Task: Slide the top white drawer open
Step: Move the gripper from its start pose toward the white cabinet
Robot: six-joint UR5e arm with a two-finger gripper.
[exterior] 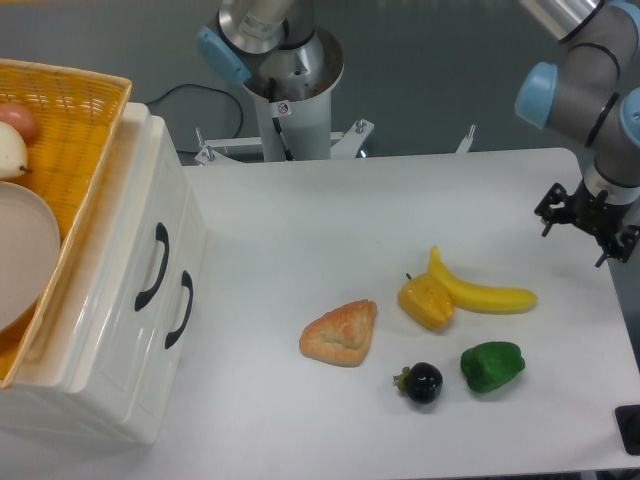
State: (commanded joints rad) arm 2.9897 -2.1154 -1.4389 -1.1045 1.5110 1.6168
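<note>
Top white plastic drawer (140,262) shut, flush in the white cabinet at 9 o'clock, curved black handle (153,266) on its front.
Black two-finger gripper (588,225) hangs at 3 o'clock above the white table (300,220), well apart from the drawer; nothing in it, finger spread unreadable. Yellow plastic banana (482,289) at 4 o'clock.

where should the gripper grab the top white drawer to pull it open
By its curved black handle on the top white drawer front. Come from the table side, where the gripper is: the handle bows outward, probably leaving a gap for a finger to hook behind.
</note>
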